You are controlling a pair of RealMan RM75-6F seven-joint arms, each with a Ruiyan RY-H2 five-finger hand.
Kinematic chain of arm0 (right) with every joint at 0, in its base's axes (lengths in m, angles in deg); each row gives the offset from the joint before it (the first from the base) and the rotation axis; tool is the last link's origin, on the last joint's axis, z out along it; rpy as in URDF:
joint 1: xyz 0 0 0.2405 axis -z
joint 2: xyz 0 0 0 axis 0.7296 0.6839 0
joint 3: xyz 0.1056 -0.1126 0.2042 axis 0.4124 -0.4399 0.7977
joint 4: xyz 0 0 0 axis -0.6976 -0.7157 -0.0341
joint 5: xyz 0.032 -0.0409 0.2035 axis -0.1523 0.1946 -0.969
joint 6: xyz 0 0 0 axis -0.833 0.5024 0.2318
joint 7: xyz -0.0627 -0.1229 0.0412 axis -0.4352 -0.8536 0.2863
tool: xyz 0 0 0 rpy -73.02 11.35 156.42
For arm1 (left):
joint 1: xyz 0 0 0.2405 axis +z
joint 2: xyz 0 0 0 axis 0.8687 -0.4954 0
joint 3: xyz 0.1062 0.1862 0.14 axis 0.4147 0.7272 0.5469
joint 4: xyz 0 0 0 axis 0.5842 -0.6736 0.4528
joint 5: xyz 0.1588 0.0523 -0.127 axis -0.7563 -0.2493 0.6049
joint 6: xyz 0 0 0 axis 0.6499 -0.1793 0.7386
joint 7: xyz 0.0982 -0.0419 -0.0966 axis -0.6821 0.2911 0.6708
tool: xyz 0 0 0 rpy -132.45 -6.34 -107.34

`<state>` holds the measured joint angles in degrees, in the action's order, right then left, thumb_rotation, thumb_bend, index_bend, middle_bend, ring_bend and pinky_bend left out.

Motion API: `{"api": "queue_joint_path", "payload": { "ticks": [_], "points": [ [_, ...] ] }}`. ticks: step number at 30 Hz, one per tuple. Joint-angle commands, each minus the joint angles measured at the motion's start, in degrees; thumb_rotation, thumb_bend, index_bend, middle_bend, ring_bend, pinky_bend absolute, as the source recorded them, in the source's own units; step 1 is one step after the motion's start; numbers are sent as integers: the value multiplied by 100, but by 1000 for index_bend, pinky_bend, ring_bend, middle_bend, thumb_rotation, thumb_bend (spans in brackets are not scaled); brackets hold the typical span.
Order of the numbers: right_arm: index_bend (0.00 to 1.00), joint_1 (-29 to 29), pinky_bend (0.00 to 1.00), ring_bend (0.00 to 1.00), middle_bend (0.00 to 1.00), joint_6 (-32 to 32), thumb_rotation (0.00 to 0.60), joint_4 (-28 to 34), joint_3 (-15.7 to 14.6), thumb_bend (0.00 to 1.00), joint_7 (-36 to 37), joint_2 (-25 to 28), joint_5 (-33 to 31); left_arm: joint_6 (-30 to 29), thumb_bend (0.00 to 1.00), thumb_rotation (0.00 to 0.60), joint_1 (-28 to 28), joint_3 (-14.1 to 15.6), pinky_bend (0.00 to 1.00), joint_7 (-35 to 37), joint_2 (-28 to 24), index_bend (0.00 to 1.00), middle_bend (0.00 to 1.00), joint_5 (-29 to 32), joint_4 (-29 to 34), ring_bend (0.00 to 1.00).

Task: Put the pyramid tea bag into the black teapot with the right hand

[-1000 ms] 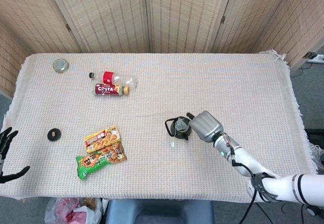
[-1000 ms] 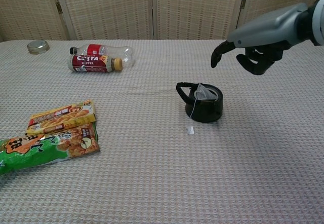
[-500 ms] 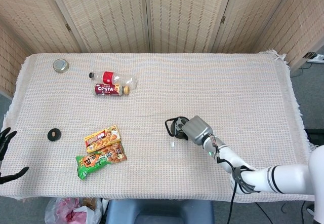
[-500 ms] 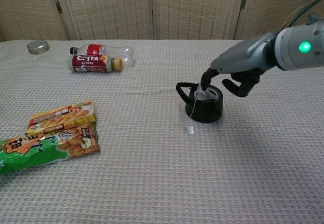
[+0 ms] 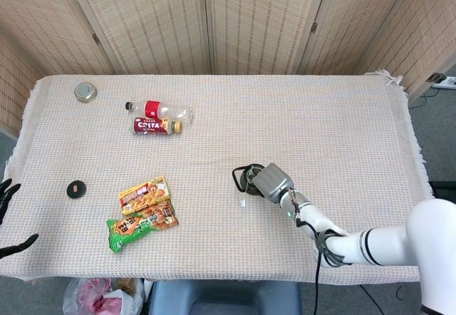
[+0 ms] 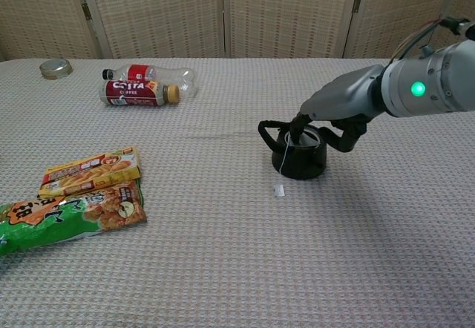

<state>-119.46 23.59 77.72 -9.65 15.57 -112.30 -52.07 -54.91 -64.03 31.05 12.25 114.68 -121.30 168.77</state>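
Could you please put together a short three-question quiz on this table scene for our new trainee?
1. True or false: the robot's right hand is at the mouth of the small black teapot.
2. Where is the small white paper tag on the tea bag string? A) on the cloth in front of the teapot B) inside the teapot C) under the green snack packet
3. Fill in: the two plastic drink bottles are ____ on the cloth.

Key: 1 true; 2 A; 3 lying on their sides.

woven folding screen [image 5: 214,16], cloth-covered table [image 5: 320,115]
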Motion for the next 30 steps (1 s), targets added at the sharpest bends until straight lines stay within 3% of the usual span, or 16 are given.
{"api": "queue_joint_path", "payload": {
  "ticks": [1, 12, 18, 23, 26, 30],
  "points": [
    [213, -47, 947, 817, 147, 55, 600, -75, -61, 839, 25, -58, -53, -1, 203, 600, -2, 1, 61, -4, 1, 0, 0, -6, -1, 0],
    [216, -162, 947, 816, 148, 183, 600, -341, -242, 833, 160, -269, -126, -5, 203, 600, -1, 3, 61, 31, -3, 0, 0, -12, -15, 0],
    [217, -196, 947, 817, 145, 51, 600, -74, -296, 823, 245, -89, -127, 39, 203, 600, -22, -1, 61, 27, 2, 0, 0, 3, -35, 0],
    [169, -111, 917, 710, 42, -399, 600, 907, -336, 711, 419, 654, 16, -22, 203, 600, -6, 14, 61, -53, 19, 0, 0, -53, -10, 0],
    [121, 119, 897, 607, 12, -964, 600, 1648, -357, 650, 548, 1223, 451, -33, 203, 600, 1, 29, 61, -162, 39, 0, 0, -74, 20, 0],
    [118, 640, 886, 557, 4, -1895, 600, 2537, -475, 626, 656, 1936, 1334, -52, 203, 600, 8, 40, 61, -369, 78, 0, 0, -92, 92, 0]
  ]
}}
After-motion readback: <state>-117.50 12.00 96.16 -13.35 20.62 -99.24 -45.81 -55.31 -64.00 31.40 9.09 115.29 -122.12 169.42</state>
